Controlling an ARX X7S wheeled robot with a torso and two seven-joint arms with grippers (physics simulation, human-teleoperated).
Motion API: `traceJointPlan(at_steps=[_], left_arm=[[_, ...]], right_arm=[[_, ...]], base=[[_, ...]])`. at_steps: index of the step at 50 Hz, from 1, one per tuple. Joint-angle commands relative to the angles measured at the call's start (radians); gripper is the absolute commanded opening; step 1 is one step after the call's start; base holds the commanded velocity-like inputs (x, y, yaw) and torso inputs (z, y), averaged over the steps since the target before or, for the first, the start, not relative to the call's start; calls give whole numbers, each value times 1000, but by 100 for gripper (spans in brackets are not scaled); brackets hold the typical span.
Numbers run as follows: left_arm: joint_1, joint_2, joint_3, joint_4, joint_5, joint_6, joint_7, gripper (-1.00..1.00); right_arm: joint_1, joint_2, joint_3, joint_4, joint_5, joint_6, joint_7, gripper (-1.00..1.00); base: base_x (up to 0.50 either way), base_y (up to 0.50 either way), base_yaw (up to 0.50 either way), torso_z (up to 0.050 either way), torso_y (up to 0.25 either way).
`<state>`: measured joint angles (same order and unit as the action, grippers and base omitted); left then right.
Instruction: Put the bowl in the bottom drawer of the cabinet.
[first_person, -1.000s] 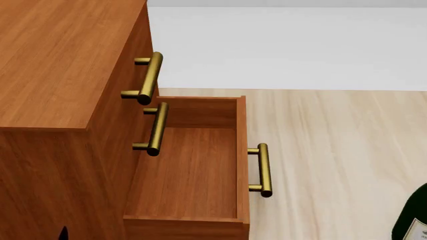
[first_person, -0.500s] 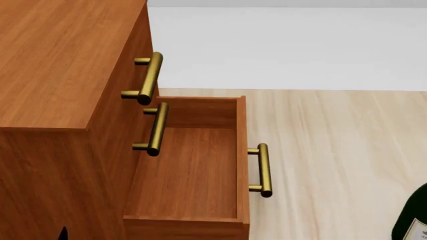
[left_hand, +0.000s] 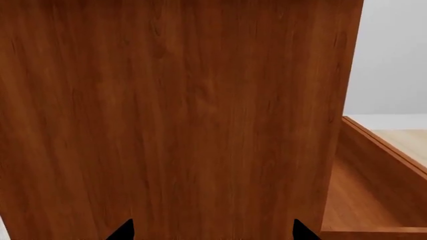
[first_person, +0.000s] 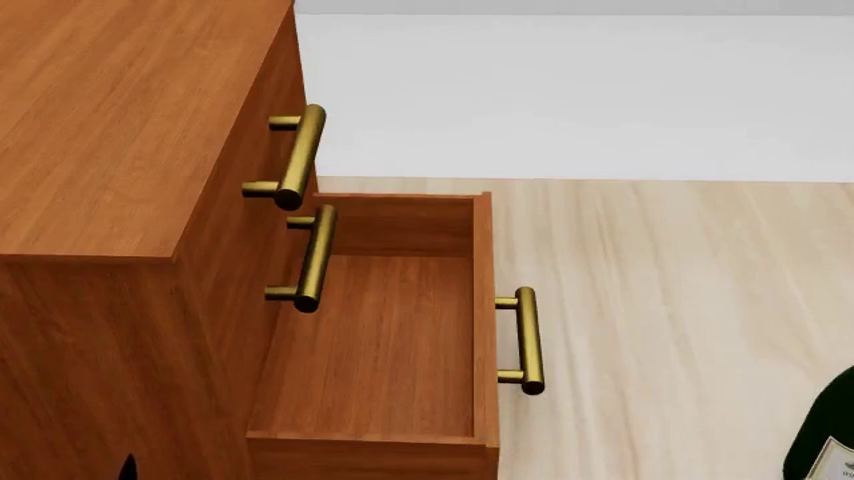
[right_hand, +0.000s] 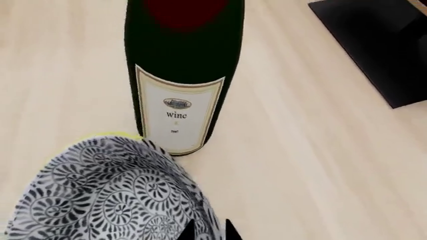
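One bowl (right_hand: 113, 195) half cropped, bottle (right_hand: 181, 65) top cut off

Reddish-brown cabinet (first_person: 120, 120), brass handles (first_person: 529, 340), floral-patterned bowl (right_hand: 113, 195), dark green bottle (right_hand: 183, 55)

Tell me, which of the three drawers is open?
The bottom drawer: it is pulled out, empty, handle forward. The two above sit shut.

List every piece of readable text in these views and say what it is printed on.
"wine": on the cream label of the dark bottle.
Small emblem above that word: too small to read.
Tiny line below it: too blurred to read.
Cabinet, drawer, bowl: no text.
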<state>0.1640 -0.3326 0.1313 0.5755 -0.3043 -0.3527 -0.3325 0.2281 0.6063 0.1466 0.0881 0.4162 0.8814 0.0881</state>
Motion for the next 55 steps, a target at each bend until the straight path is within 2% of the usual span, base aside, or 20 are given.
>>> traceJointPlan(at_steps=[1, 15, 26, 44, 55], left_arm=[[1, -2, 1, -4, -3, 5, -3, 100], [11, -8, -4, 2, -9, 13, -8, 100], [15, -13, -7, 3, -15, 20, -9, 100], [30, -23, -14, 30, -21, 18, -24, 100], [25, -26, -13, 36, -26, 11, -28, 100]], right_arm=[[-50, -6, -31, -114, 58, 36, -56, -100], [-21, -61, 30, -390, 251, 222, -50, -100], [92, -124, 100, -546, 407, 380, 17, -100], [320, -181, 165, -574, 526, 493, 112, -100], [384, -191, 179, -570, 560, 517, 143, -100]], base=[[0, 0, 0, 0, 0], [0, 0, 1, 0, 0], [0, 0, 0, 0, 0], [0, 0, 0, 0, 0], [0, 0, 0, 0, 0]])
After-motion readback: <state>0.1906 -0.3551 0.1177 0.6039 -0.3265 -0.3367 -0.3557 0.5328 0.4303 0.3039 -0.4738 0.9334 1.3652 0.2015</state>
